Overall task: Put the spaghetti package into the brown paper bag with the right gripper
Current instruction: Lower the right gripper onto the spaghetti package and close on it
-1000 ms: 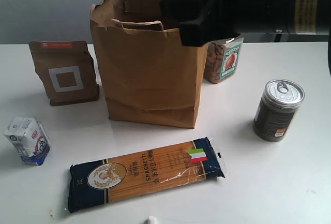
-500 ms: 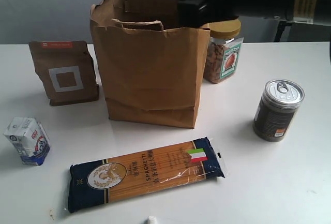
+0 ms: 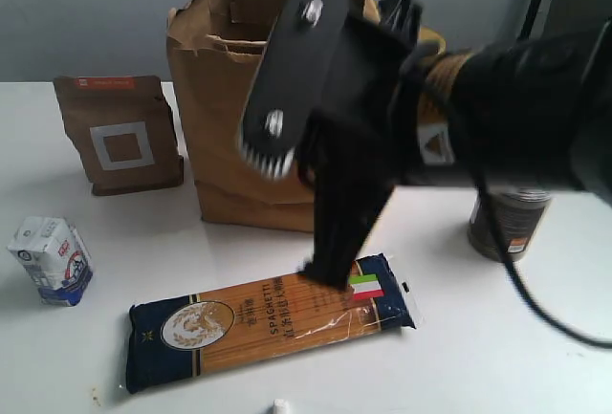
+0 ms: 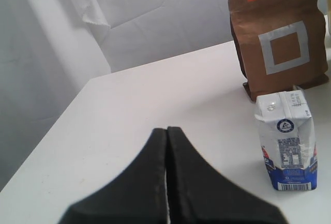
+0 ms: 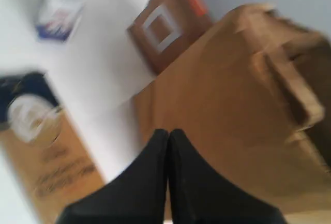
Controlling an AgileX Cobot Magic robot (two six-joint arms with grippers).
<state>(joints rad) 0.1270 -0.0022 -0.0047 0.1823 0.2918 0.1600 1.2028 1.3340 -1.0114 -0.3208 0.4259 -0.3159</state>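
Reach step, we judged: right gripper, clenched empty above the lower-centre spaghetti package, needed opening before grasping.

Spaghetti package before brown paper bag; pouch left of bag, can right.

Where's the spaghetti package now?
Exterior view: the spaghetti package lies flat on the table, front centre, in front of the brown paper bag, the right claw by its flag end.
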